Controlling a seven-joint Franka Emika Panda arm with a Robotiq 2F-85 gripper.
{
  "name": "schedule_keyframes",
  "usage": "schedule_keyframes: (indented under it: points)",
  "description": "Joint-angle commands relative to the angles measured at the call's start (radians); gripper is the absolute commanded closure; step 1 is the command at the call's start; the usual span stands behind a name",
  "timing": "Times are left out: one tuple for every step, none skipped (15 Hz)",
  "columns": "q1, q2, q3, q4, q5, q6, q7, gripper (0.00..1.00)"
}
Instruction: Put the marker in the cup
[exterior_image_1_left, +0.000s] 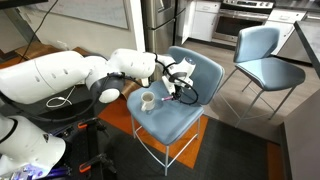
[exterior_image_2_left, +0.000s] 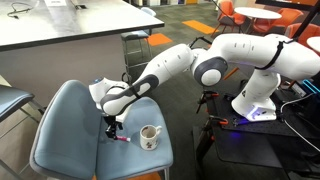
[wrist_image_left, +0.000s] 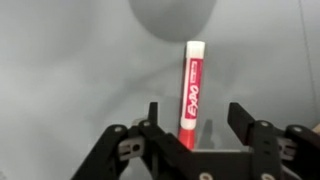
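Masking marker base: end effector

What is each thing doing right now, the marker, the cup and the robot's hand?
marker: lying flat on the chair seat, not gripped.
cup: standing upright on the seat, no marker in it.
hand: open, straddling the marker.

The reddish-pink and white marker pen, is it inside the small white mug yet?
No, the marker lies on the blue chair seat beside the mug.
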Motion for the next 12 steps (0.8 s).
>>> schedule_keyframes:
  points:
    - [0.012,0.000,-0.025,0.006,0.000,0.009,0.031,0.04]
    - [0.018,0.000,-0.035,0.000,-0.001,0.036,0.057,0.00]
    - [0.021,0.000,-0.040,-0.008,-0.002,0.064,0.065,0.00]
    - [0.027,0.000,-0.049,-0.020,-0.003,0.106,0.082,0.00]
    - [0.030,0.001,-0.052,-0.031,-0.003,0.140,0.087,0.00]
    - [0.035,0.002,-0.052,-0.045,0.000,0.182,0.099,0.00]
    - [0.049,0.003,-0.063,-0.059,-0.008,0.219,0.121,0.00]
    - [0.066,0.005,-0.078,-0.074,-0.017,0.254,0.150,0.00]
    - [0.079,0.007,-0.091,-0.085,-0.023,0.272,0.185,0.00]
    - [0.091,0.010,-0.103,-0.095,-0.025,0.286,0.218,0.00]
    - [0.101,-0.006,-0.116,-0.132,-0.023,0.305,0.242,0.00]
    - [0.113,-0.014,-0.133,-0.151,-0.024,0.317,0.274,0.25]
